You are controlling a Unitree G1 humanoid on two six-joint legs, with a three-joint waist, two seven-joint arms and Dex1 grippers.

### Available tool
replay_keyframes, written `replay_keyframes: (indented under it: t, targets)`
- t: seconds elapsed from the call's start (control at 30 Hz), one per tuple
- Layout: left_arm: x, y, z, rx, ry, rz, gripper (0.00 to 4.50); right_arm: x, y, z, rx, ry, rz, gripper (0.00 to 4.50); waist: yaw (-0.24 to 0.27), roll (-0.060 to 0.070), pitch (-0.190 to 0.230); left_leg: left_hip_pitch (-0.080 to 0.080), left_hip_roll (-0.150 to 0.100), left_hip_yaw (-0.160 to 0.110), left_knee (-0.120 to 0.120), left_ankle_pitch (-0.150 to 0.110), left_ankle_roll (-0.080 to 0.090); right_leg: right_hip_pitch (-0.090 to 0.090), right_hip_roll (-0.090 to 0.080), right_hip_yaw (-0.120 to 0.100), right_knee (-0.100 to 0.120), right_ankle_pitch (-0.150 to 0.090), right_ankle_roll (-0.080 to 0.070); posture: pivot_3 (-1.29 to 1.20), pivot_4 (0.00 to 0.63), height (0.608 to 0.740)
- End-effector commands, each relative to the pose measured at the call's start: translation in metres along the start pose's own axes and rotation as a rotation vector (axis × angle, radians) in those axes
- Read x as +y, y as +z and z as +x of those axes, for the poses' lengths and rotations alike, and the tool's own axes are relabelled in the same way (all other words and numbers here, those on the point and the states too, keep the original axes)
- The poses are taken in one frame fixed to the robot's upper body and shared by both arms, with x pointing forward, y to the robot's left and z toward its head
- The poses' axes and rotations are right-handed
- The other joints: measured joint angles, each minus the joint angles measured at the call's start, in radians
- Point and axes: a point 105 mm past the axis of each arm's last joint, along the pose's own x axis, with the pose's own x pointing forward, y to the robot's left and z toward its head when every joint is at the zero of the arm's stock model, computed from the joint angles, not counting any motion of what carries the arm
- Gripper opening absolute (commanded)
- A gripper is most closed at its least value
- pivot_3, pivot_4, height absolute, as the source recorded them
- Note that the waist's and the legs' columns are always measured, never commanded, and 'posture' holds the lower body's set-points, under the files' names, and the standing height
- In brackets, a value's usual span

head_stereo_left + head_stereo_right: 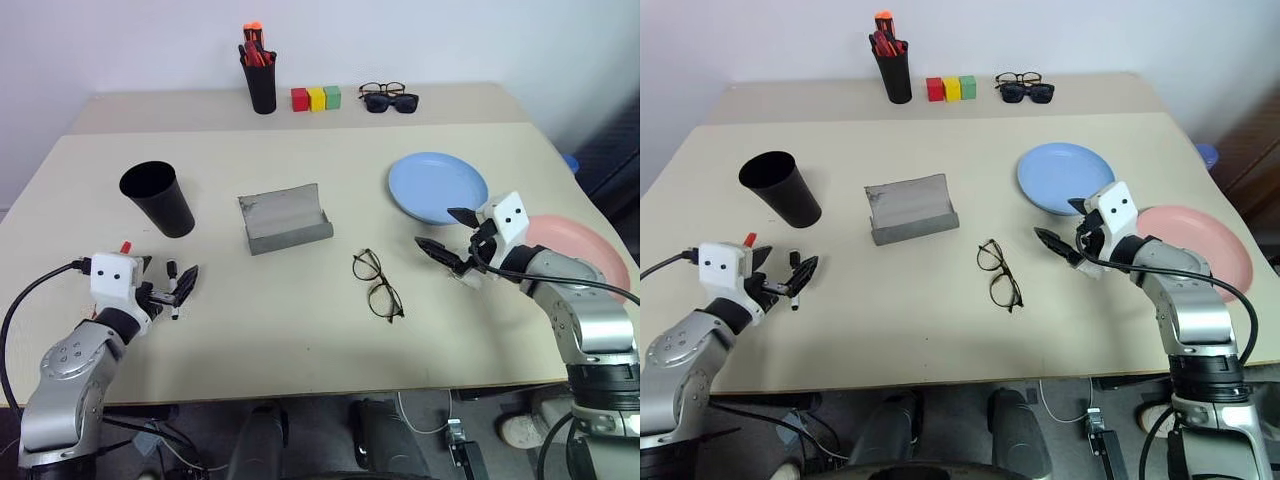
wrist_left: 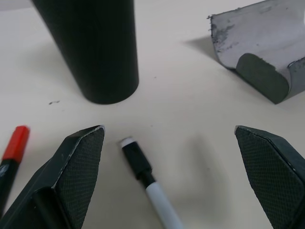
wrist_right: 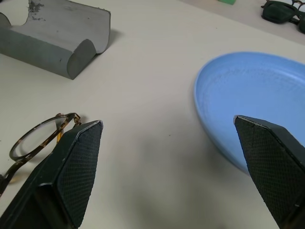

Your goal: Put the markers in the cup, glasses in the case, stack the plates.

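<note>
The black-capped marker lies on the table between the fingers of my open left gripper, untouched. Just outside that gripper, the red-capped marker lies near the black cup, which stands upright a little beyond. In the middle of the table the grey case sits with its lid up. The tortoiseshell glasses lie in front of it. My right gripper hovers open and empty between the glasses and the light blue plate. The pink plate rests by the right edge, partly behind my right arm.
At the back stand a slim black pen cup full of red and orange pens, three coloured blocks, and dark sunglasses with a thinner-framed pair behind them. Bare tabletop lies between the case and the blue plate.
</note>
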Motion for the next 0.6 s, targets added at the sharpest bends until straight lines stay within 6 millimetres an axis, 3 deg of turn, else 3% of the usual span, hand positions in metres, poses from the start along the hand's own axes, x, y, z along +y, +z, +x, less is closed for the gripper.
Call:
replay_keyframes:
  t: [0.03, 0.13, 0.37, 0.6]
  targets:
    - [0.000, 0.011, 0.001, -0.032, 0.011, 0.025, 4.49, 0.010, 0.027, 0.008, -0.076, 0.031, -0.053, 4.50, -0.001, 0.000, 0.000, 0.000, 0.000, 0.000, 0.000, 0.000, 0.000, 0.000, 0.000, 0.000, 0.000, 0.000, 0.000, 0.00, 0.150, 0.740]
    - [0.003, 0.014, 0.003, -0.033, 0.022, 0.021, 4.49, 0.024, 0.038, 0.018, -0.098, 0.092, -0.080, 4.50, -0.002, 0.000, 0.000, 0.000, 0.000, 0.000, 0.000, 0.000, 0.000, 0.000, 0.000, 0.000, 0.001, 0.000, 0.000, 0.00, 0.150, 0.740]
    - [0.019, 0.006, 0.012, 0.141, 0.212, 0.025, 4.49, 0.100, 0.059, 0.041, -0.172, 0.353, -0.151, 4.50, 0.000, 0.000, 0.000, 0.000, 0.000, -0.001, 0.000, 0.000, 0.000, 0.000, 0.000, 0.000, 0.002, 0.002, 0.004, 0.00, 0.150, 0.740]
    - [0.003, 0.008, 0.024, 0.265, 0.226, -0.174, 4.49, 0.143, 0.062, 0.048, -0.192, 0.501, -0.188, 4.50, 0.003, -0.002, 0.000, 0.000, 0.000, -0.001, 0.001, 0.000, 0.000, 0.000, 0.000, -0.001, 0.002, 0.002, 0.005, 0.00, 0.150, 0.740]
